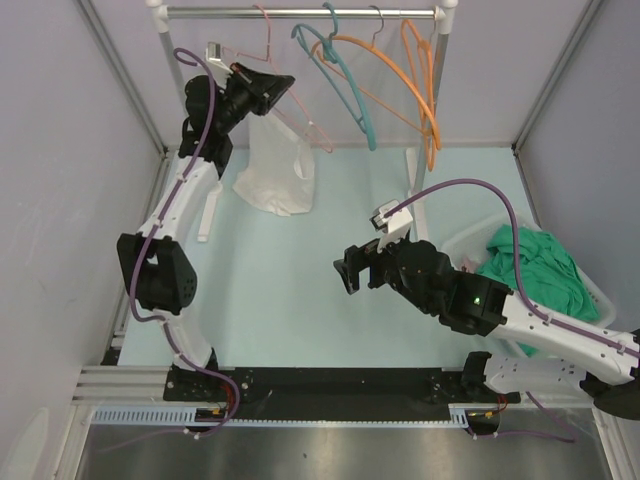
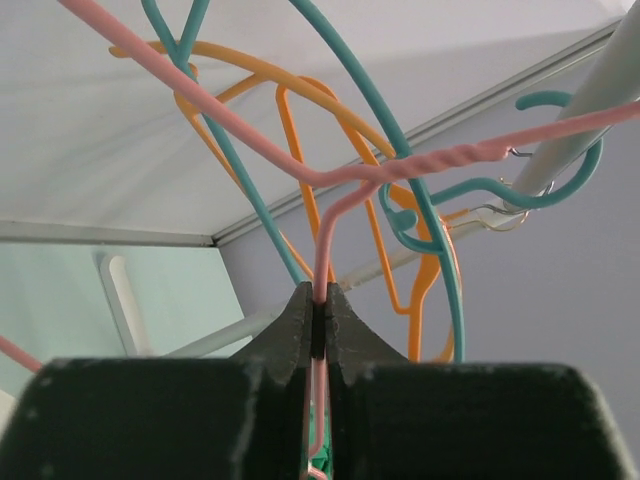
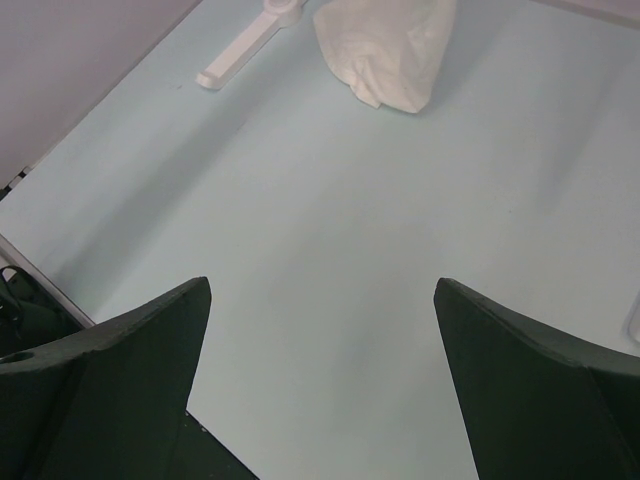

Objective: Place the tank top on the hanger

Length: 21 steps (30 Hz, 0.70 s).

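Observation:
The pale pink hanger point(image 1: 300, 110) hangs by its hook from the rail. My left gripper point(image 1: 272, 88) is shut on its wire, and in the left wrist view the pink wire point(image 2: 330, 230) runs up from between the closed jaws point(image 2: 320, 305). The white tank top point(image 1: 276, 165) hangs from the hanger just below that gripper, with its lower end free above the table. It also shows at the top of the right wrist view point(image 3: 390, 45). My right gripper point(image 1: 348, 272) is open and empty, high over the table middle and well apart from the top point(image 3: 320, 300).
A teal hanger point(image 1: 345, 80) and orange hangers point(image 1: 420, 95) hang on the metal rail point(image 1: 300, 13), close to the right of the pink one. A white basket point(image 1: 455, 245) holding a green garment point(image 1: 535, 265) stands at the right. The rack's white foot point(image 1: 210, 205) lies left of the top.

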Each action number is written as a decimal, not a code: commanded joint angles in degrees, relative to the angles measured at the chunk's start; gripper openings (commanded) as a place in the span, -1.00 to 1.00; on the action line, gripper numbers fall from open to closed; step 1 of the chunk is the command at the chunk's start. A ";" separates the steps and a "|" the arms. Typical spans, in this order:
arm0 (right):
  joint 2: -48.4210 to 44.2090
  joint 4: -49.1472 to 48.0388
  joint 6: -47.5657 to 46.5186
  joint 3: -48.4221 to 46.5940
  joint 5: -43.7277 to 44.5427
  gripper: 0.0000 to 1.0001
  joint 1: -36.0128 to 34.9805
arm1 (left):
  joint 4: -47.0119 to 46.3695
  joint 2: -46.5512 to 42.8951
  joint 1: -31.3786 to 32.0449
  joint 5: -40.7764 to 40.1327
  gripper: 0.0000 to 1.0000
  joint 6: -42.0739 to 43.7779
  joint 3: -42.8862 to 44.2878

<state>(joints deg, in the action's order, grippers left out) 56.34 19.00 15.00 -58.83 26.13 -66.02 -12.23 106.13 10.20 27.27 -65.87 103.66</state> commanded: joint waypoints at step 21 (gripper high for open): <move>-2.98 -3.53 1.34 3.89 -9.07 0.99 13.18 | 1.76 -39.04 -0.09 -12.84 0.99 24.71 -35.96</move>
<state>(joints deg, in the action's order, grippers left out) 55.83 18.26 15.05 -57.12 22.41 -58.78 -9.89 74.43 10.20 20.56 -50.19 75.35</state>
